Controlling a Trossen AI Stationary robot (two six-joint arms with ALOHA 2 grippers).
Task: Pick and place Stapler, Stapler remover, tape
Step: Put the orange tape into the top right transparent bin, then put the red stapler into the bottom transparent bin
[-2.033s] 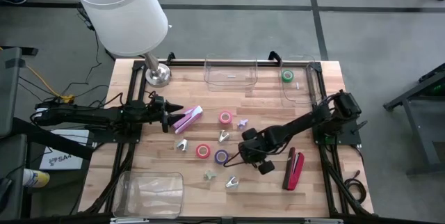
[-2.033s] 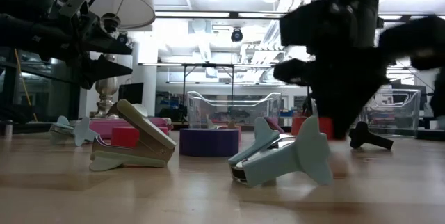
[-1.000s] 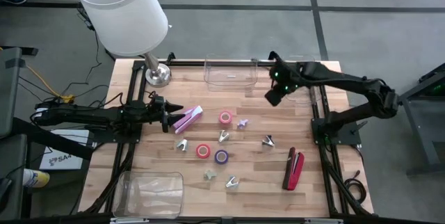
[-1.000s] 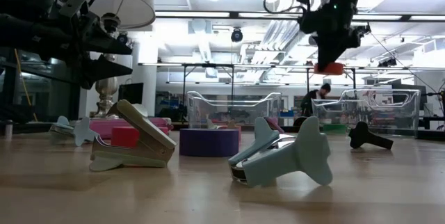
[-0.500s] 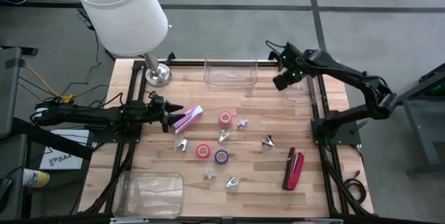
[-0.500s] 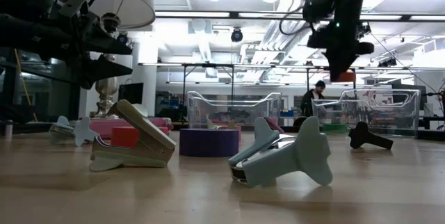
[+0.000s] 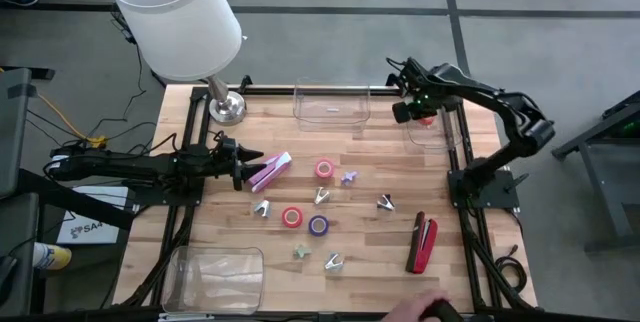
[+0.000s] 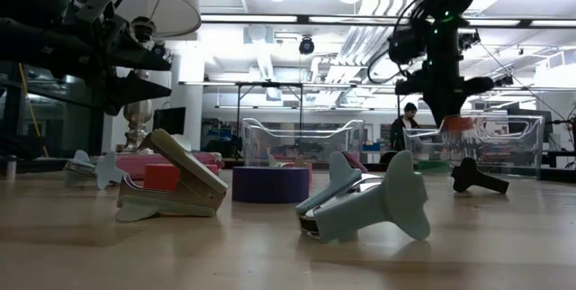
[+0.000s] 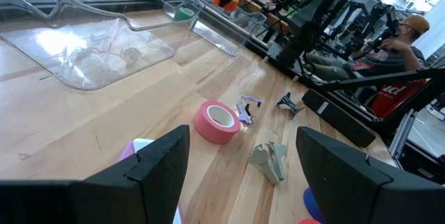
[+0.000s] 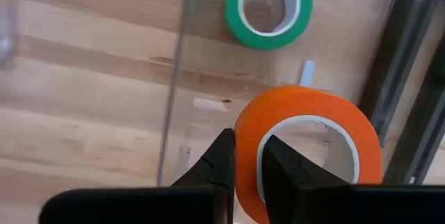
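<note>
Orange ring-shaped tape roll (image 10: 309,151) is being pinched through its wall by the right gripper (image 10: 245,156), one finger inside the ring and one outside, and it is hanging over the clear plastic bin (image 7: 436,127) at the table's one o'clock corner. To do this drop well, the roll should probably be lowered inside the bin walls before the fingers are parted, and let go beside the green ring-shaped tape roll (image 10: 268,9) already lying on the bin floor, not on top of it. A second clear plastic bin (image 7: 331,103) at twelve o'clock is looking bare as far as I can tell, as is a third clear bin (image 7: 215,276) at seven o'clock. At nine o'clock the left gripper (image 7: 243,166) is waiting with fingers apart just beside a pink stapler (image 7: 272,170), gripping nothing.
</note>
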